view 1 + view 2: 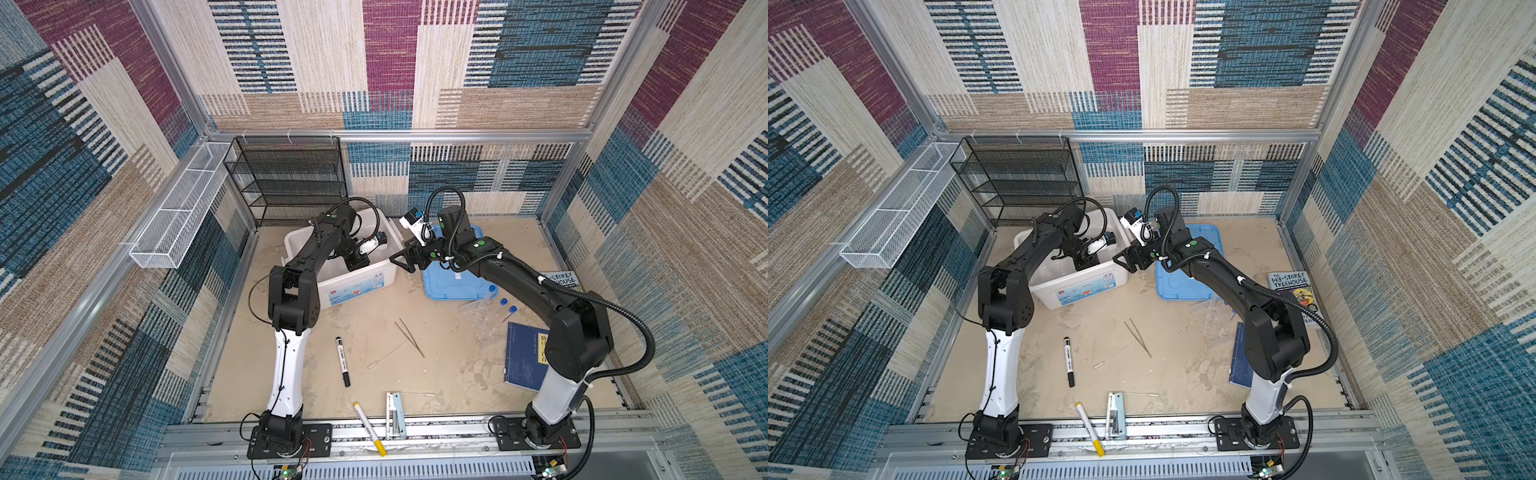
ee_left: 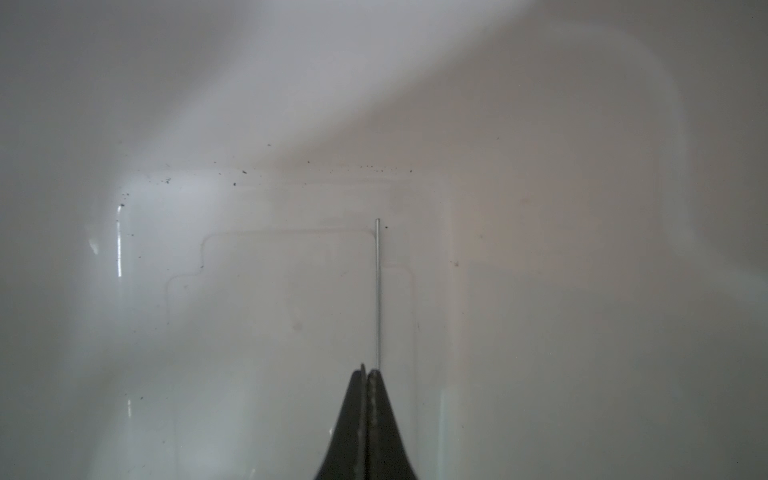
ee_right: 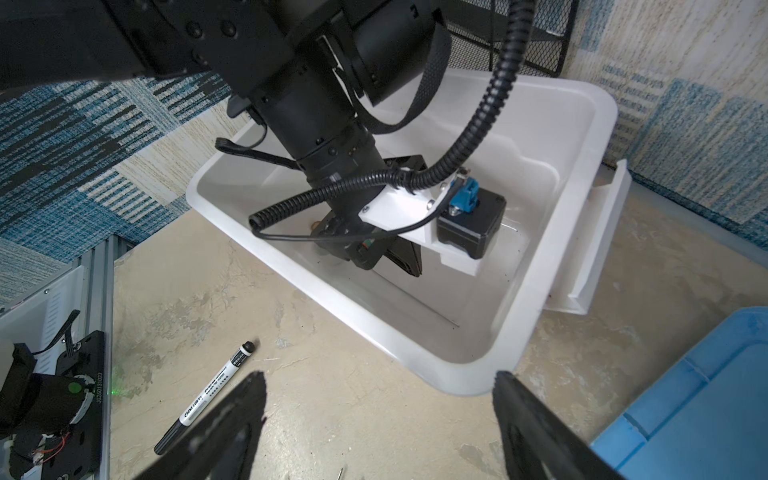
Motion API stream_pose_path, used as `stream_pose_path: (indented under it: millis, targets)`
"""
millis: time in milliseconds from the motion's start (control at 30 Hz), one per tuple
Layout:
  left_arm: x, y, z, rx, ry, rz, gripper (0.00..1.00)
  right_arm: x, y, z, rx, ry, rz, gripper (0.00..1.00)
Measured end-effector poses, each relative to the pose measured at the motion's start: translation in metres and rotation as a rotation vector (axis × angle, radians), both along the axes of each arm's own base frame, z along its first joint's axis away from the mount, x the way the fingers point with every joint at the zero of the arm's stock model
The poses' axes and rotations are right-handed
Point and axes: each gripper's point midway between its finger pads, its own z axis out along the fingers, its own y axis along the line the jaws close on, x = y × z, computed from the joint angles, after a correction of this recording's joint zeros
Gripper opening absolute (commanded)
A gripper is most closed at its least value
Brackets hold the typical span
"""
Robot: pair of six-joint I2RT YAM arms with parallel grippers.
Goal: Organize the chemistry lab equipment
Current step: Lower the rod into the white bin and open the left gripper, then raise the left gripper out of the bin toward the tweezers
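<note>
LAB TABLE: My left claw (image 2: pixel 368 376), reaching down into the white bin (image 1: pixel 360 286) at the far side of the table, left of centre, is shut and empty over a thin rod (image 2: pixel 377 291). The rod lies on the bin floor beyond the tips, as the left wrist view shows.

My right claw (image 3: pixel 380 405) hangs wide open and empty just beside the bin's near right corner, between the bin and a blue lid (image 1: pixel 453 286) lying flat to the right.

Out on the open table, the tweezers (image 1: pixel 409 336) lie mid-table, near of the bin. A loose rod (image 1: pixel 386 355) lies just to their left and a black marker (image 1: pixel 343 361) farther left.

On the right, near of the lid, is the clear rack (image 1: pixel 482 328), with three blue-capped tubes (image 1: pixel 503 302) at it. Whether they sit in its holes I cannot tell. A blue book (image 1: pixel 524 357) lies just near of the rack, partly hidden by my right arm.
</note>
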Motion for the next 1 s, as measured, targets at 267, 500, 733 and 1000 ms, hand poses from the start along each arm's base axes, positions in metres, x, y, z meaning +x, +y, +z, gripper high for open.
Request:
stream_pose_path:
  millis: [267, 500, 733, 1000]
  targets:
    - [-0.002, 0.0, -0.02, 0.047, 0.032, 0.009, 0.03, 0.001, 0.004, -0.008, -0.002, 0.021, 0.0, 0.86]
    - [0.004, 0.001, -0.021, 0.067, 0.008, 0.028, 0.25, 0.003, 0.006, -0.012, -0.003, 0.033, -0.013, 0.86]
    - [0.002, 0.002, -0.006, 0.074, -0.021, 0.032, 0.41, 0.004, 0.003, -0.006, 0.003, 0.021, -0.031, 0.87]
    - [0.001, 0.008, 0.034, 0.08, -0.106, 0.044, 0.6, -0.001, -0.003, 0.007, 0.016, 0.001, -0.057, 0.88]
